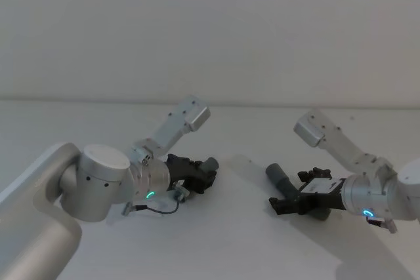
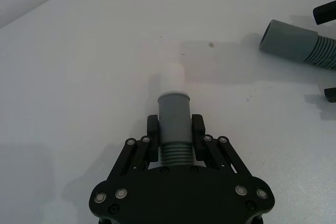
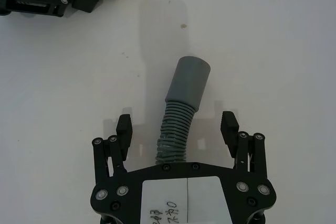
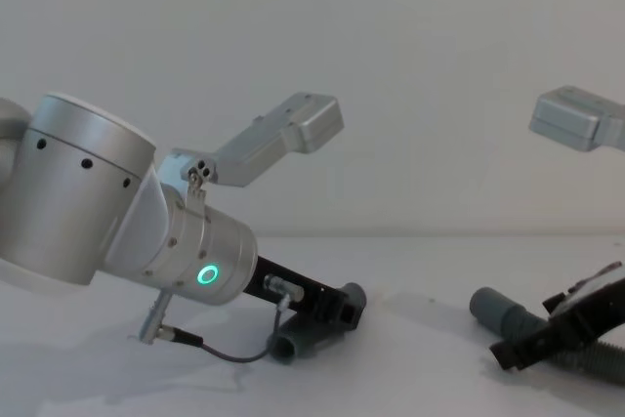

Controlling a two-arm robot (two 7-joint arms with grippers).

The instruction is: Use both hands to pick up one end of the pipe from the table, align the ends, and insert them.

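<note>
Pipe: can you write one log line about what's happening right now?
left gripper: shut on short piece | right gripper: open, straddling hose | hose: lying on table | status: not joined

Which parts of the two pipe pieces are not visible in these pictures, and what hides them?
- Left wrist view: the short piece passes under the left gripper; its rear end is hidden.
- Right wrist view: the hose disappears beneath the open right gripper; its far end is hidden.
- Chest view: the hose is cut off by the right edge.
</note>
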